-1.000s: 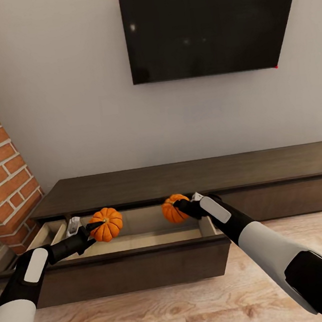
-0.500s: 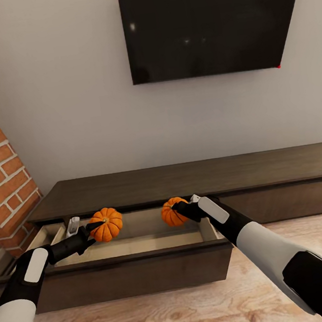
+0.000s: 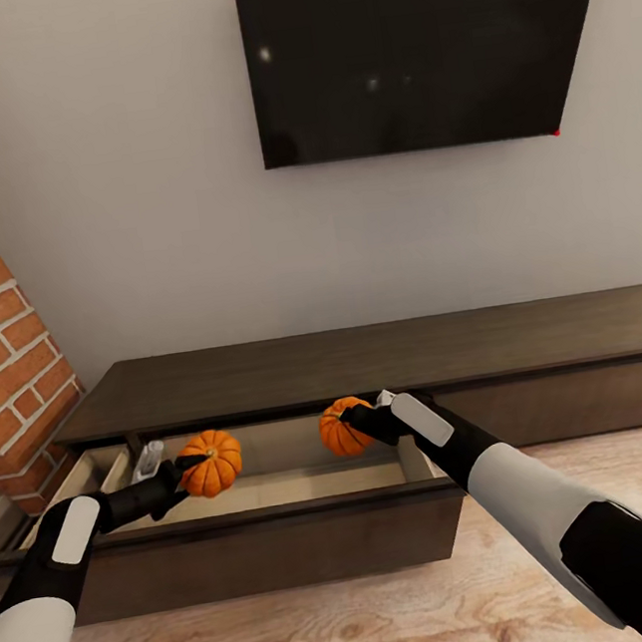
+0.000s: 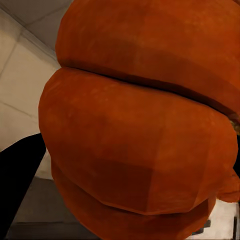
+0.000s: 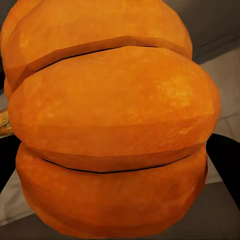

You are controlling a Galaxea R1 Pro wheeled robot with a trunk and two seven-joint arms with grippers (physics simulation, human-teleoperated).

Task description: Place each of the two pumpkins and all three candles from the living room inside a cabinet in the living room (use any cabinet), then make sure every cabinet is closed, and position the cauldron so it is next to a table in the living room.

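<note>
Left claw grasps pumpkin, stem facing camera; right claw grasps second pumpkin.

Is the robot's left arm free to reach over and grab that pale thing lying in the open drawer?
Probably not yet: the left gripper is shut on a pumpkin. The pale object lies close by in the drawer, unobstructed.

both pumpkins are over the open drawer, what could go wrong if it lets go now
1. The left hand holds its pumpkin above the cabinet drawer's pale floor, so on release it may drop and roll.
2. The right hand holds the other pumpkin near the drawer's right end; it could bump the side wall.
3. A pumpkin sitting too high might catch the cabinet top when the drawer is pushed shut.
</note>
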